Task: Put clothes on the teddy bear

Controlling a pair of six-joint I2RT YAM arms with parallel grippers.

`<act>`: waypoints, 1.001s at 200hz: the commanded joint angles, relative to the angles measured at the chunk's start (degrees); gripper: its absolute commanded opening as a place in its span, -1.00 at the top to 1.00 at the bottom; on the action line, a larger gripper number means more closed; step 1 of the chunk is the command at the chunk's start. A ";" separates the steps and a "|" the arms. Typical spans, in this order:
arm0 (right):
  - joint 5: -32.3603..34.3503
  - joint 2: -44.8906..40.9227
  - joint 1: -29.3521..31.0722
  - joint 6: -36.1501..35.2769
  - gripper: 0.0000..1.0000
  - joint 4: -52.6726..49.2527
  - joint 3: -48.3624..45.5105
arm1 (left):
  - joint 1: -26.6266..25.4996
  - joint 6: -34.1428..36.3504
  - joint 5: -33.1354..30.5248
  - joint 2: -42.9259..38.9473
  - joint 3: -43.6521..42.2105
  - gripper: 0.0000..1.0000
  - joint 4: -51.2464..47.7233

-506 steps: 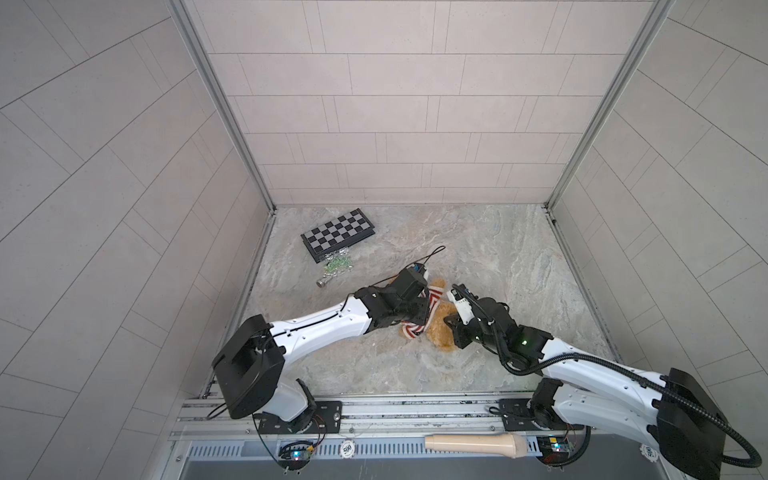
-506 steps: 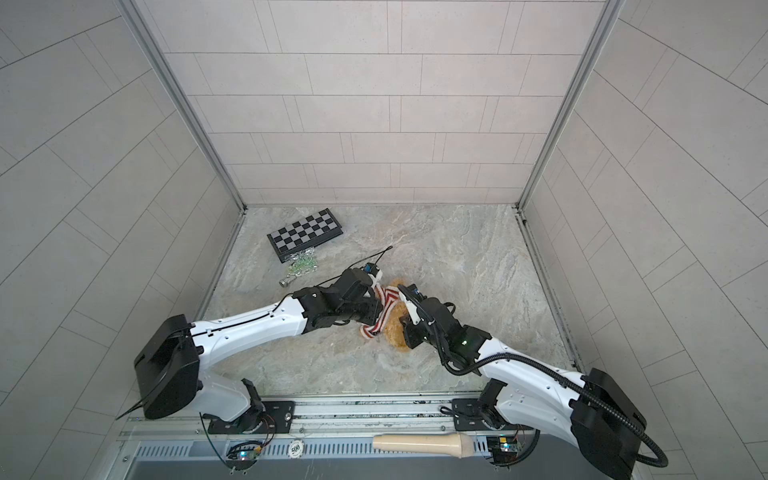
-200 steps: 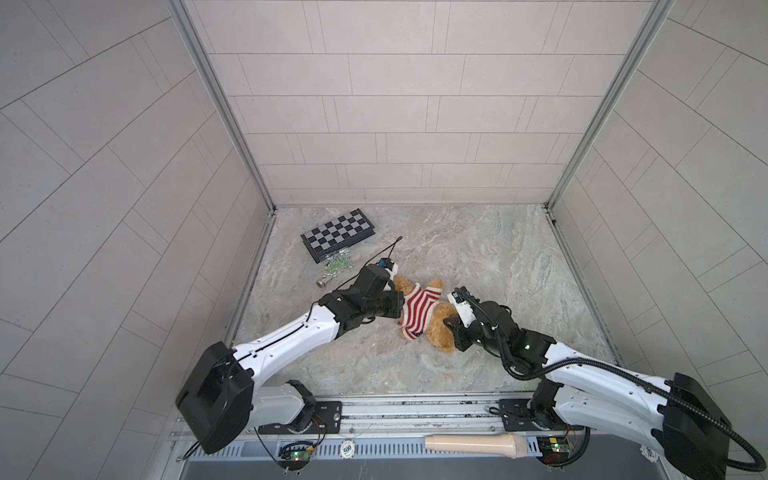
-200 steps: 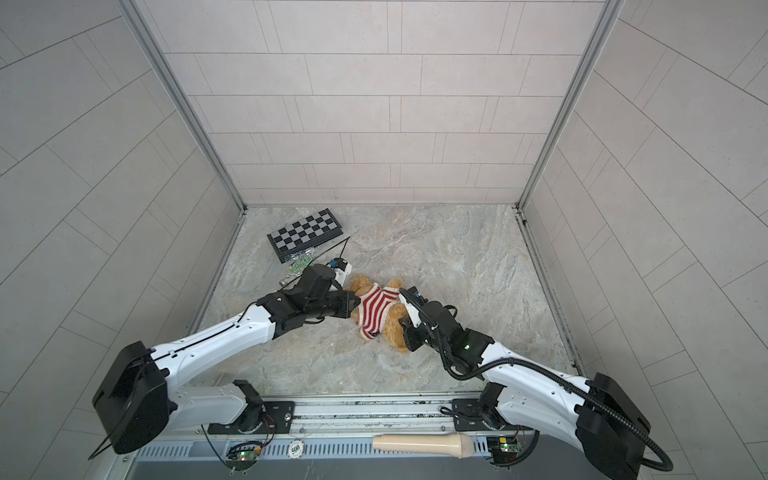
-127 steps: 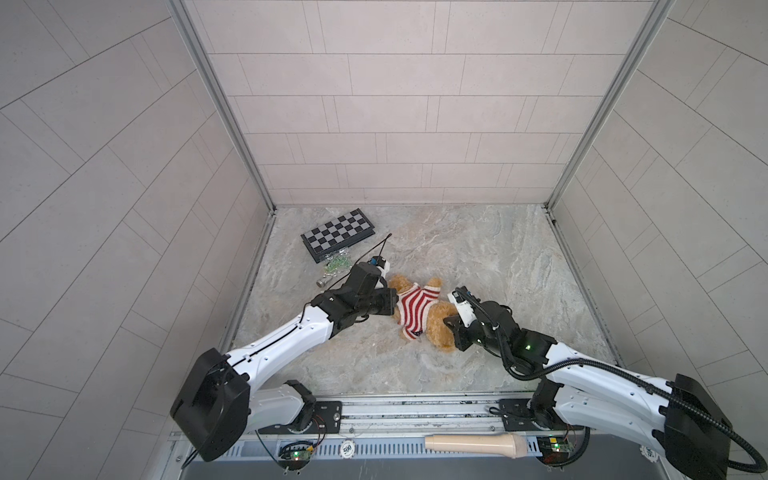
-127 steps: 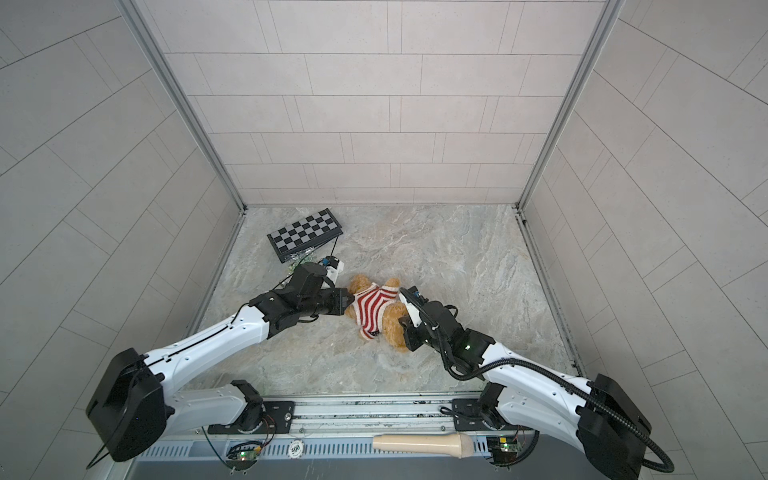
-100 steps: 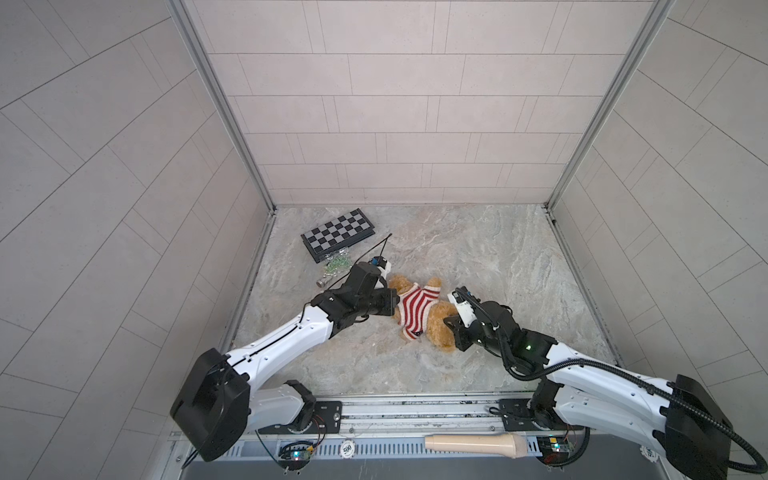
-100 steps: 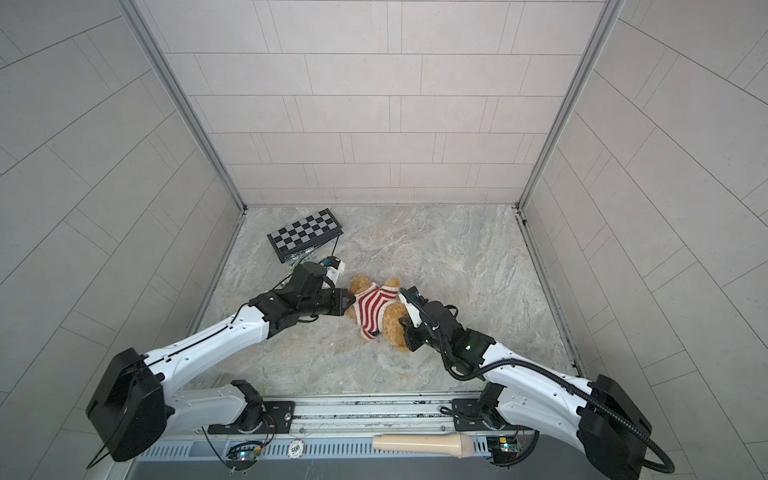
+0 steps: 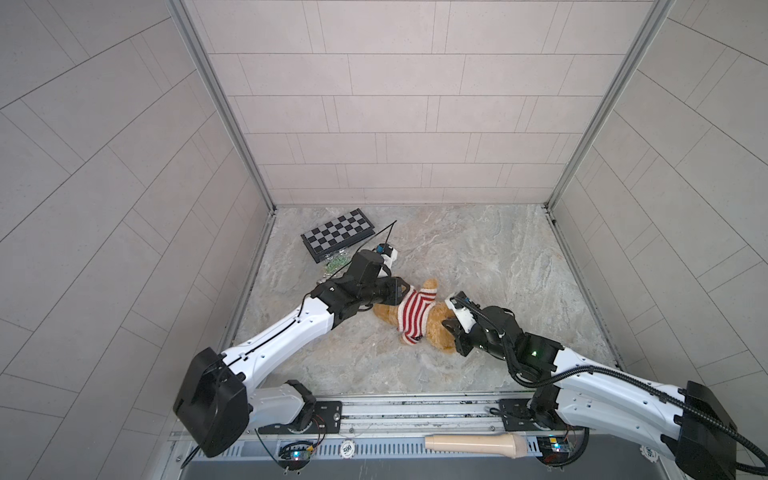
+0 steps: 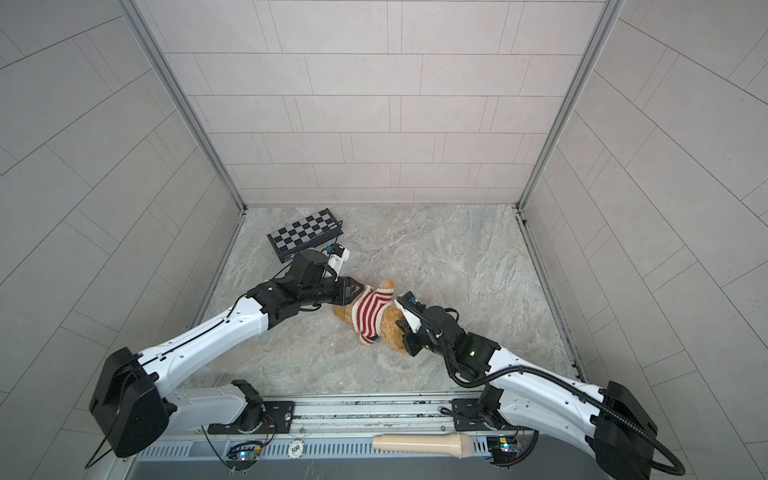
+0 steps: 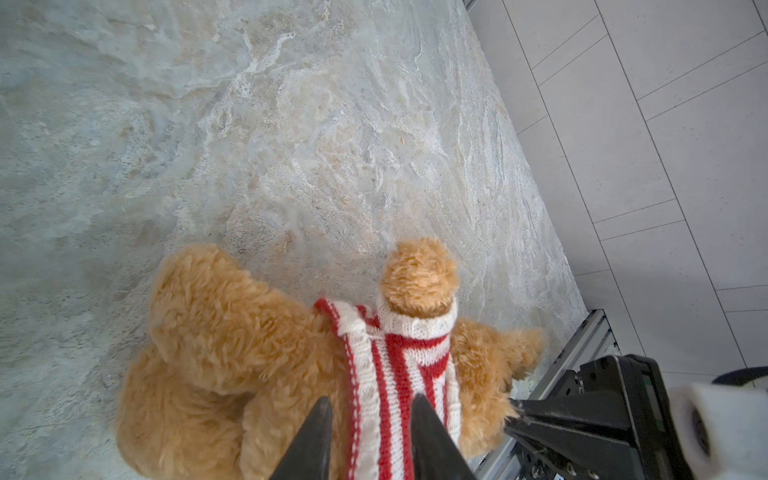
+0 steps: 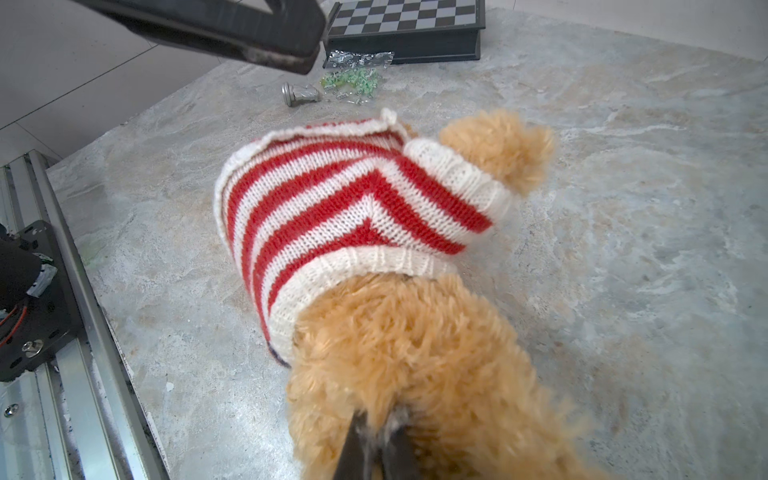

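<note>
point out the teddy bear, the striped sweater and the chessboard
teddy bear (image 9: 434,334), a top view, bare tan fur of the body
striped sweater (image 12: 353,208), right wrist view, middle of the stripes
chessboard (image 10: 305,232), a top view, chequered top face

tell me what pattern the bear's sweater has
Red and white stripes with white ribbed edging. The sweater shows best in the right wrist view.

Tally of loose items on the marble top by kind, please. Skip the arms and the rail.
Bear: 1
Sweater: 1
Chessboard: 1
Silver piece: 1
Heap of small green bits: 1
Total: 5
</note>
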 commanded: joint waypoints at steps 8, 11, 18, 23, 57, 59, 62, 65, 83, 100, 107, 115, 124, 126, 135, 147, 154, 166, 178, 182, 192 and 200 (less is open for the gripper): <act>1.62 -1.29 0.25 -3.18 1.00 1.16 0.97 | -1.75 1.15 -2.17 3.58 3.15 0.31 -2.24; 1.63 -1.19 0.25 -3.26 1.00 1.16 0.97 | -2.08 1.17 -2.32 4.02 3.38 0.32 -2.24; 1.63 -1.20 0.27 -3.53 1.00 1.08 1.15 | -2.86 1.17 -2.52 5.13 3.92 0.33 -2.32; 1.64 -1.15 0.32 -3.70 1.00 0.98 1.22 | -3.41 1.34 -2.74 5.94 4.34 0.33 -2.53; 1.72 -1.22 0.43 -4.02 1.00 1.50 1.15 | -5.38 0.21 -5.84 9.70 5.74 0.43 -2.79; 1.72 -1.30 0.43 -4.02 1.00 1.55 1.08 | -5.38 0.08 -5.94 9.76 5.72 0.45 -2.64; 1.72 -1.27 0.43 -3.98 1.00 1.59 0.98 | -5.37 -0.13 -6.11 9.83 5.68 0.47 -2.37; 1.72 -1.32 0.45 -3.95 1.00 1.64 0.91 | -5.37 -0.47 -6.29 10.00 5.70 0.49 -2.23; 1.72 -1.63 0.51 -3.75 1.00 1.84 0.41 | -5.38 -1.73 -8.08 9.92 5.39 0.61 -1.38; 1.68 -2.43 0.51 -3.76 1.00 1.94 -0.07 | -5.37 -2.38 -9.67 9.75 5.52 0.66 -1.34; 1.77 -2.81 0.51 -3.74 1.00 1.89 -0.23 | -5.32 -2.39 -10.22 9.72 5.60 0.67 -1.49; 1.90 -3.14 0.51 -3.85 1.00 1.86 -0.43 | -5.37 -2.35 -10.69 9.90 5.87 0.65 -1.87; 1.99 -3.50 0.51 -3.93 1.00 1.86 -0.61 | -5.36 -2.12 -11.20 10.14 6.00 0.63 -2.27; 1.99 -3.60 0.51 -3.93 1.00 1.82 -0.61 | -5.37 -2.09 -11.24 10.18 6.02 0.62 -2.31; 1.99 -3.81 0.51 -3.97 1.00 1.77 -0.71 | -5.36 -2.01 -11.18 10.63 6.14 0.55 -2.33; 2.00 -4.11 0.51 -4.02 1.00 1.77 -0.81 | -5.40 -1.75 -10.66 11.29 6.39 0.49 -2.24; 2.17 -4.16 0.51 -3.97 1.00 1.77 -0.87 | -5.45 -1.68 -10.64 11.74 6.57 0.47 -2.39; 2.25 -4.36 0.51 -4.03 1.00 1.97 -1.13 | -5.46 -1.64 -10.96 12.28 6.96 0.48 -2.76; 2.25 -4.44 0.51 -3.85 1.00 2.53 -1.56 | -5.46 -1.58 -10.99 12.48 6.96 0.49 -2.68; 2.33 -4.43 0.51 -3.87 1.00 2.71 -1.71 | -5.46 -1.55 -10.99 12.54 6.97 0.51 -2.68; 2.49 -4.33 0.51 -3.94 1.00 2.66 -1.75 | -5.46 -1.59 -11.06 12.55 6.90 0.58 -2.50; 2.56 -4.29 0.51 -4.14 1.00 2.39 -1.67 | -5.46 -1.64 -11.37 12.37 6.88 0.65 -2.50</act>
